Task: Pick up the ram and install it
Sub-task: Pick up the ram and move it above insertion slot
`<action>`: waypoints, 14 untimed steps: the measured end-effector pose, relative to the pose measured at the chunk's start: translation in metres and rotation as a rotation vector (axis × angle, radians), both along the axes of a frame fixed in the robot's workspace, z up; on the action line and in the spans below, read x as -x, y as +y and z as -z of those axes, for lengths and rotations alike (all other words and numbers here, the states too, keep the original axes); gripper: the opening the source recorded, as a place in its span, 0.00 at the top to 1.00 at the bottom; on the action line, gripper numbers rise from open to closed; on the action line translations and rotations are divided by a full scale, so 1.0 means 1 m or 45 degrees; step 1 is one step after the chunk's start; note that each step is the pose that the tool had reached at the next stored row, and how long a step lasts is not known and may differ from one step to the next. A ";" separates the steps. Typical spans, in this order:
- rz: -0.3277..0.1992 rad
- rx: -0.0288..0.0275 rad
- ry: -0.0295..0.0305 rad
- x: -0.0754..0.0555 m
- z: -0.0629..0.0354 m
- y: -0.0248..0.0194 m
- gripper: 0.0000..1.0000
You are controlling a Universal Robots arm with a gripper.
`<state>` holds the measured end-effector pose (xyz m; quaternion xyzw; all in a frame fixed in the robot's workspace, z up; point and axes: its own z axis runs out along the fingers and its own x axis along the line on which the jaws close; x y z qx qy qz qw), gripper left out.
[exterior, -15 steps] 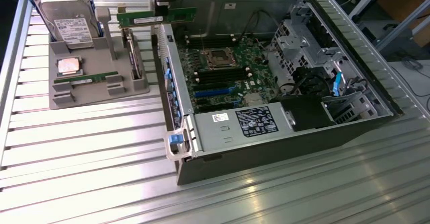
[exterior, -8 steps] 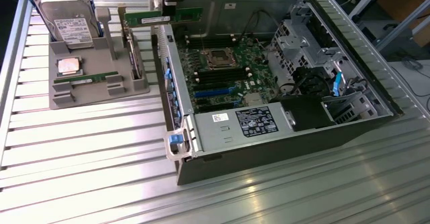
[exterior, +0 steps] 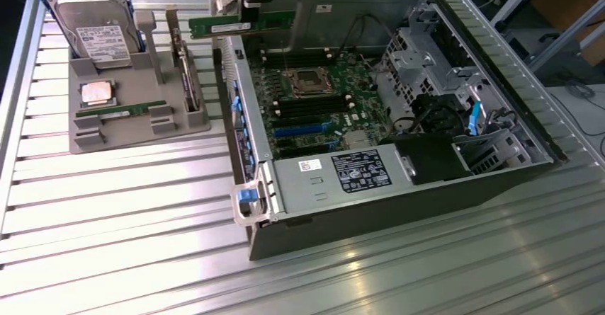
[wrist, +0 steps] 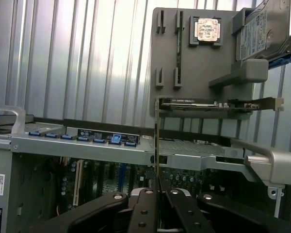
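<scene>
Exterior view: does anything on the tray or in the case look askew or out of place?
Nothing stands out. The hard drive, processor and second ram stick sit squarely in the tray; the ram sits straight in the jaws.

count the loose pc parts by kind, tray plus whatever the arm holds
ram stick: 2, this one in the jaws, the other on the tray
hard drive: 1
processor chip: 1
expansion card: 1
total: 5

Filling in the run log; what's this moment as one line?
gripper: shut on thin green ram stick | location: over open computer case's edge | second green ram stick: in grey tray
</scene>
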<state>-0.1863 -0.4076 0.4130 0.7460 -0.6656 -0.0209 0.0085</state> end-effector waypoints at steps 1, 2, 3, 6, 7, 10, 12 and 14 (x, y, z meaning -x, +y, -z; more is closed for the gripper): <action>0.000 0.0000 0.0000 -0.002 0.0000 0.0000 0.88; 0.000 0.0000 0.0000 -0.004 0.0000 0.0000 0.88; 0.000 0.0000 0.0000 -0.007 0.0000 0.0000 0.88; 0.000 0.0000 0.0000 -0.015 0.0000 0.0000 0.88; 0.000 0.0000 0.0000 -0.018 0.0000 0.0000 0.88; 0.000 0.0000 0.0000 -0.022 0.0000 0.0000 0.88; 0.000 -0.0001 0.0000 -0.029 0.0000 0.0000 0.88; 0.000 0.0000 -0.0001 -0.033 0.0000 0.0000 0.88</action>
